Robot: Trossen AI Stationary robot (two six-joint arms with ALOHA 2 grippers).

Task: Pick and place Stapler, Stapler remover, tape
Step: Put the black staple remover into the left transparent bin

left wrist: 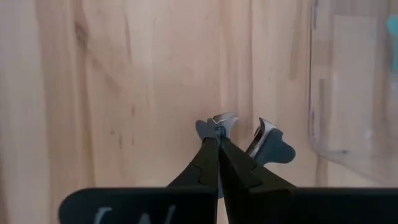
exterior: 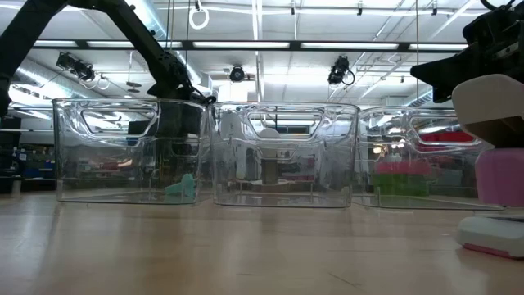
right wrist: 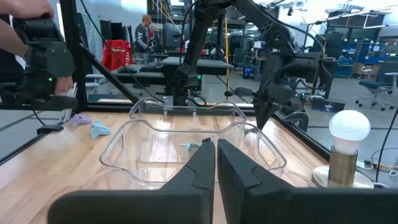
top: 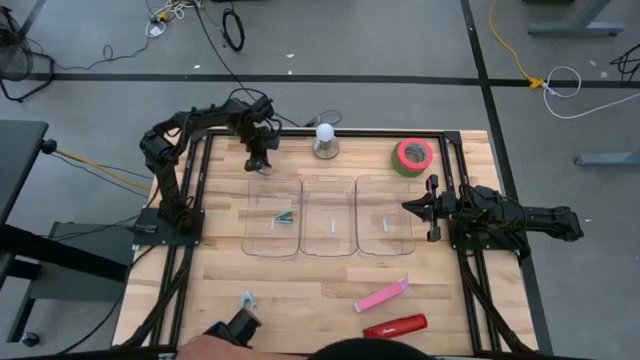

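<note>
Three clear bins (top: 328,228), two staplers (top: 394,326), two tapes (top: 412,155); left tool (top: 259,164) clamps a staple remover (left wrist: 219,126), right tool (top: 408,207) together.

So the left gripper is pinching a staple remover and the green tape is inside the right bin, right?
Not quite. The left gripper is pinching a staple remover, as the left wrist view shows. But the high view shows the green tape lying on the table just behind the right bin, not inside it.
</note>
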